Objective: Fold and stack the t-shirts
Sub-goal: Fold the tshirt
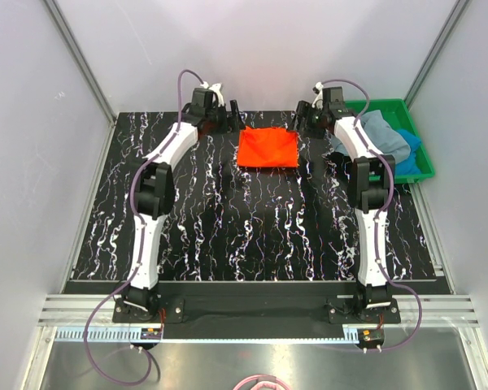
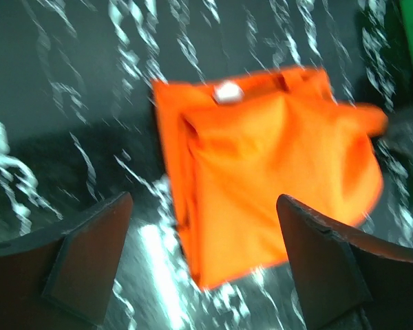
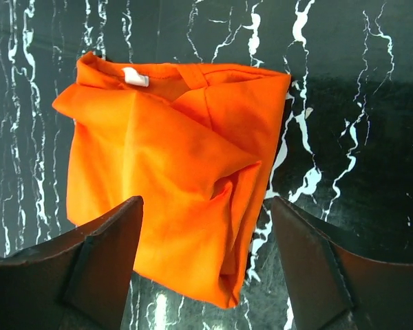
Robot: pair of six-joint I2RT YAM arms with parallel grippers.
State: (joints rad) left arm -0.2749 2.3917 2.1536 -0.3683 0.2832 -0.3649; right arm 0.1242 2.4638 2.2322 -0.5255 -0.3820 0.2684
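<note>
Orange t-shirt, folded small, is seen at the far middle of the bench between left gripper and right gripper, both spread and empty, and its cloth is judged soft and light, best pinched at a folded edge.

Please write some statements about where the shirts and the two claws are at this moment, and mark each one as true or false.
1. The orange shirt lies folded on the table. True.
2. The left claw is shut on the orange shirt. False: it is open and holds nothing.
3. The grey-blue shirt lies in the green tray. True.
4. The blue shirt is stacked on the orange shirt. False: it lies in the tray, next to the grey-blue shirt.
5. The right claw is open. True.
</note>
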